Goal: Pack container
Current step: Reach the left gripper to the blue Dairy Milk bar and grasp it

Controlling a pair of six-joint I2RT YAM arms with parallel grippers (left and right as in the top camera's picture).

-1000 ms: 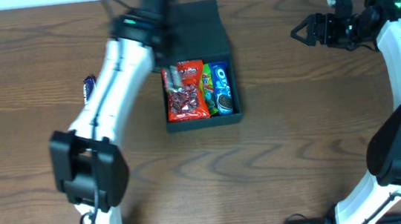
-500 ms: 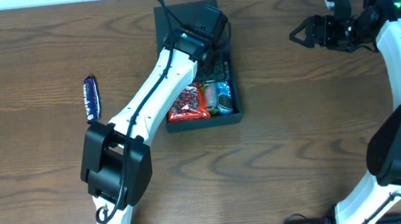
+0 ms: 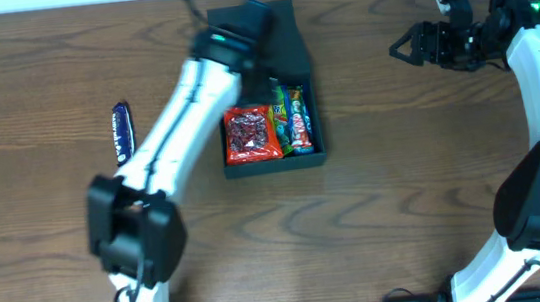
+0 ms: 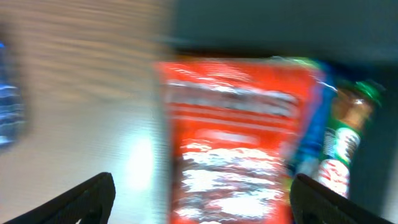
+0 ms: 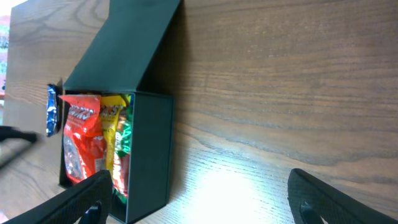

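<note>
The dark teal container stands mid-table, its flap lid thrown back. Inside lie a red packet and yellow, green and blue packets. My left gripper, blurred by motion, hangs over the box's back part. In the left wrist view the left gripper is open above the red packet, holding nothing. My right gripper is open, far right of the box. Its own view shows the right gripper over bare wood, with the container off to the left.
A blue packet lies on the wood left of the box, also seen as a blue packet beyond it. The left arm slants across the table between that packet and the box.
My left gripper has opened and let go of the slim green, white and red packet, which now lies in the container. The left arm swung over the box and back. The right arm has not moved.
</note>
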